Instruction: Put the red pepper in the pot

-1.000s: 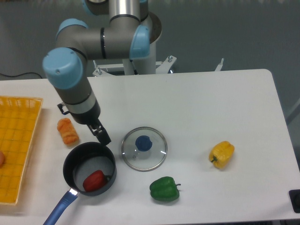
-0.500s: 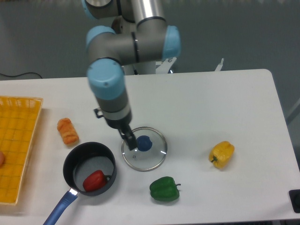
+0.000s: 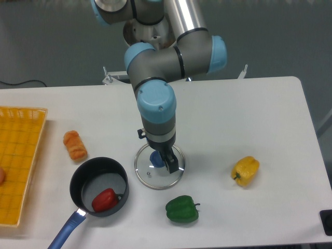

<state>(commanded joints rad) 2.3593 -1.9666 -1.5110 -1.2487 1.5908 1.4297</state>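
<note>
The red pepper (image 3: pixel 105 199) sits inside the pot (image 3: pixel 83 179), low on its grey floor toward 5 o'clock, so by the look of it the job is done. The gripper (image 3: pixel 170 165) hangs over the glass lid (image 3: pixel 146 174) (off at the pot's 3 o'clock) with nothing in it; whether its jaws are apart, I cannot tell. Green pepper (image 3: pixel 182 209) and yellow pepper (image 3: pixel 245 170) lie untouched on the surface (image 3: pixel 244 114).

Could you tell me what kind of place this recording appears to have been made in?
Probably a robotics lab tabletop set up for manipulation trials: a plain white table against a bare grey backdrop, an arm working above it, and toy kitchen props such as the pot holding the red pepper and a yellow basket.
</note>
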